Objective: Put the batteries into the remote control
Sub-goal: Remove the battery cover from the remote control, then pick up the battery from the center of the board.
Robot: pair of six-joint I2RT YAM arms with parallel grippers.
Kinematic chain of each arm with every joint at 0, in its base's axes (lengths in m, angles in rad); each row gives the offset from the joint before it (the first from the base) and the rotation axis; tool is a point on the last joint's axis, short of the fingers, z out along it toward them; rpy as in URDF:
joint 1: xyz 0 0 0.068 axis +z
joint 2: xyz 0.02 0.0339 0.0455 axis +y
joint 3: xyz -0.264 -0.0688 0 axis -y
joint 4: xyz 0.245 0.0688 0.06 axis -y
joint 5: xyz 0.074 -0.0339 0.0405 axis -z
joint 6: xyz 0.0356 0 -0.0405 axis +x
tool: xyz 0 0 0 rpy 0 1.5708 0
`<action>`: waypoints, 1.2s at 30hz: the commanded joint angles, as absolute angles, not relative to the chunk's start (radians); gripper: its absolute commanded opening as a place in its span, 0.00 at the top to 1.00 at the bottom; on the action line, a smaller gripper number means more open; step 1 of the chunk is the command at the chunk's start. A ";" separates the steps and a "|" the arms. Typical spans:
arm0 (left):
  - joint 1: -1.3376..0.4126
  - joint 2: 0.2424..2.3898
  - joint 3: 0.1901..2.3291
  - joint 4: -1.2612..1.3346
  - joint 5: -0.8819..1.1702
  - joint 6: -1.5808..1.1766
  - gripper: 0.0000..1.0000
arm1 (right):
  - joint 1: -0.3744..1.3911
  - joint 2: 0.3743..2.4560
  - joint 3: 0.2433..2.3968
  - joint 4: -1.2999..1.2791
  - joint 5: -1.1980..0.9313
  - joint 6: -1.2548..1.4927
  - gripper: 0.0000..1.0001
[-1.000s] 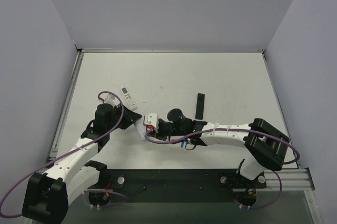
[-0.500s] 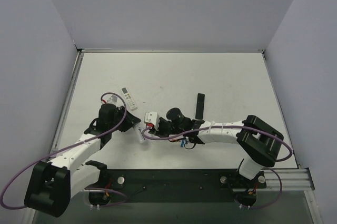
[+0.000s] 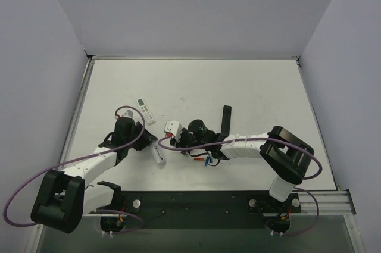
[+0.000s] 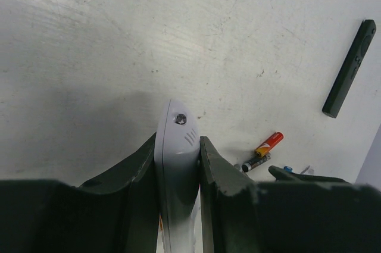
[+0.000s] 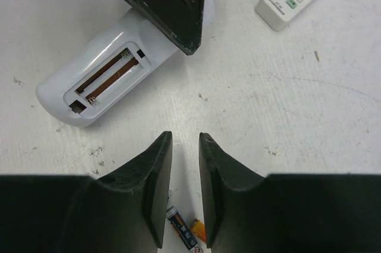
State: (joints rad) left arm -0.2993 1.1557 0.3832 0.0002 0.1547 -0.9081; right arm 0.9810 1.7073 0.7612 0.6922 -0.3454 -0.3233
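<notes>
Left wrist view shows the left end effector (image 4: 177, 146) clamped on the remote (image 4: 176, 123), one finger on each long side, with the remote's rounded end poking past the fingertips over the tabletop (image 4: 89, 56); right wrist view shows the remote back up, its recess (image 5: 107, 77) uncovered with two bare slots; the right end effector (image 5: 183, 146) hovers just beside the remote, its fingers a narrow gap apart with nothing between them; past the remote's free end lie a red cell (image 4: 269, 143) and a dark cell (image 4: 256, 162), side by side; the batteries (image 3: 206, 161) show as small red and blue bits close by, partly hidden under the right arm (image 3: 244, 144); a second white remote (image 3: 145, 110) lies near the remote; a black remote (image 3: 226, 119) lies well apart from it.
</notes>
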 commanded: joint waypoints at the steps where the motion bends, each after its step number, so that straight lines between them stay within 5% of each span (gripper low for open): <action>1: -0.293 1.086 0.384 0.087 0.143 -0.876 1.00 | 0.963 1.605 0.773 0.680 -0.273 -0.240 0.75; 13: -0.288 0.691 0.293 0.006 0.164 -0.865 1.00 | 0.855 1.332 0.821 0.089 -0.092 0.245 0.44; 25: -0.284 0.321 0.256 -0.083 0.225 -0.809 1.00 | 0.772 1.123 0.693 -0.299 -0.043 0.477 0.45; 36: -0.285 0.311 0.210 -0.015 0.316 -0.816 1.00 | 0.821 1.295 0.774 -0.351 -0.061 0.571 0.72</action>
State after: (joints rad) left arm -0.2909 0.3122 0.1963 -0.0803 0.2726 -0.8272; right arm 0.7883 1.2350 0.7105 -0.3046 -0.0673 0.5175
